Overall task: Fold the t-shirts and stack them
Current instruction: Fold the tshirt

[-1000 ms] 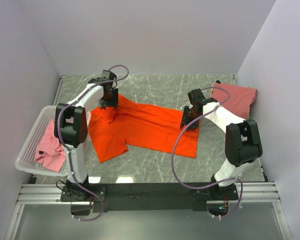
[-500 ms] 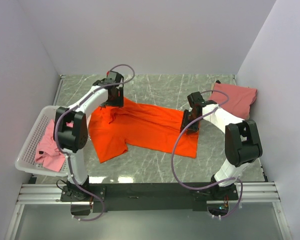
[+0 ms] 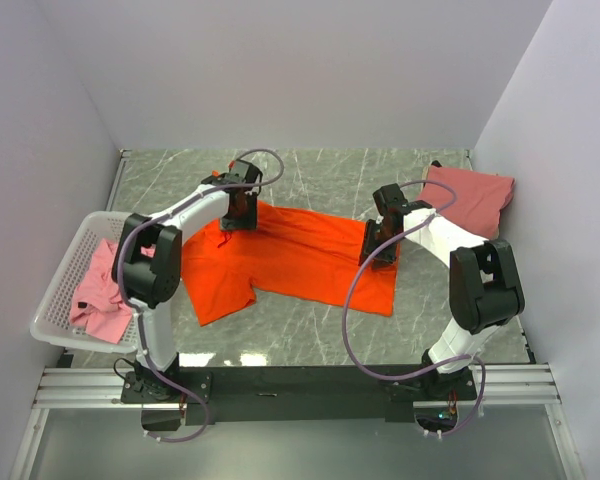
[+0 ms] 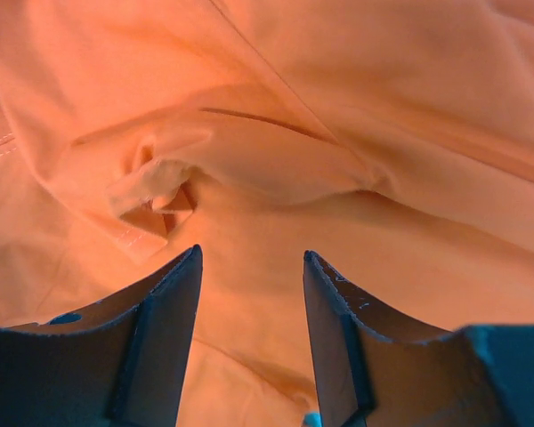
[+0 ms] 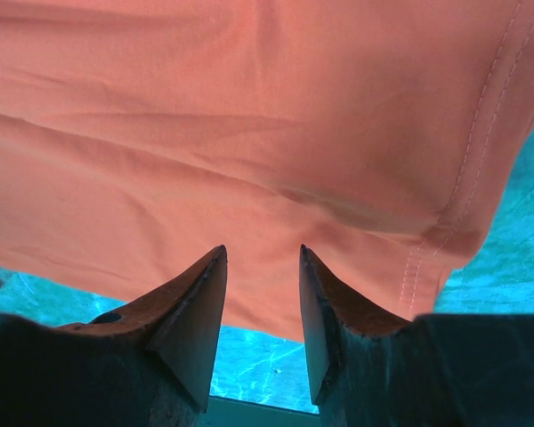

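Seen from above, the bright orange soft cloth t-shirt [image 3: 300,255] lies spread flat, my left gripper [image 3: 238,215] unclenched at its 11 o'clock shoulder and my right gripper [image 3: 377,253] unclenched at its 3 o'clock edge; the left wrist view shows a rumpled fold [image 4: 151,191] at 11 o'clock, the right wrist view a stitched hem [image 5: 436,240] at 3 o'clock, so I'd pinch both edges evenly.

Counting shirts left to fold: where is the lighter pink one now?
Top view: the lighter pink t-shirt lies in the white basket at the left edge of the table, beside the left arm.

Marble tbl [image 3: 320,170]: orange tee [image 3: 300,255], pink tee [image 3: 475,195], basket [image 3: 48,305] maybe overhanging.
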Tool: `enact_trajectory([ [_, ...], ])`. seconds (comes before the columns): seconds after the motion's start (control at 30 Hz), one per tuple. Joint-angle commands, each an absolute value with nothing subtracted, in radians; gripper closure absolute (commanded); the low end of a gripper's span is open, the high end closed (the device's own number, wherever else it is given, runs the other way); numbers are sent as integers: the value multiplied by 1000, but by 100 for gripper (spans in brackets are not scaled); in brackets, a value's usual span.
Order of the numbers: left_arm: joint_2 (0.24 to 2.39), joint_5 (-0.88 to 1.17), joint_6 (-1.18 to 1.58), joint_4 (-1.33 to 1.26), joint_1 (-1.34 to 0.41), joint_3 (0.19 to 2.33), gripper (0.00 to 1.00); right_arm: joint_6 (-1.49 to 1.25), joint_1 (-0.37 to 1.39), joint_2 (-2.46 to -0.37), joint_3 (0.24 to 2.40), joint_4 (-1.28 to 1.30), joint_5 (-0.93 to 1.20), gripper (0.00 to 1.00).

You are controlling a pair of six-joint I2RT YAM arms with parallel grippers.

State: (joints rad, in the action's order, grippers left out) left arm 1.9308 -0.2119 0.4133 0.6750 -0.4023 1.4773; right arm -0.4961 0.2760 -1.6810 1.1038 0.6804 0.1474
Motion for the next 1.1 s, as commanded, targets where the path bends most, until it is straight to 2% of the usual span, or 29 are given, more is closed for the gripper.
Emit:
enact_trajectory([
  [0.0, 1970, -259, 402, 640, -402, 1528, 45, -480, 285, -1641, 1100, 676, 147, 55],
  [0.53, 2062, -360, 330, 592, -402, 1577, 50, -471, 288, -1634, 1083, 690, 147, 55],
  [0.67, 2080, -379, 325, 586, -402, 1594, 65, -469, 295, -1634, 1078, 693, 149, 55],
  [0.83, 2111, -402, 314, 594, -402, 1620, 68, -466, 299, -1640, 1069, 693, 149, 55],
  [0.87, 2108, -403, 316, 598, -402, 1620, 73, -465, 301, -1640, 1069, 695, 150, 55],
  [1.03, 2088, -367, 319, 620, -402, 1612, 85, -468, 302, -1641, 1072, 695, 147, 55],
  [1.07, 2079, -358, 318, 635, -402, 1609, 90, -468, 301, -1643, 1074, 693, 149, 55],
])
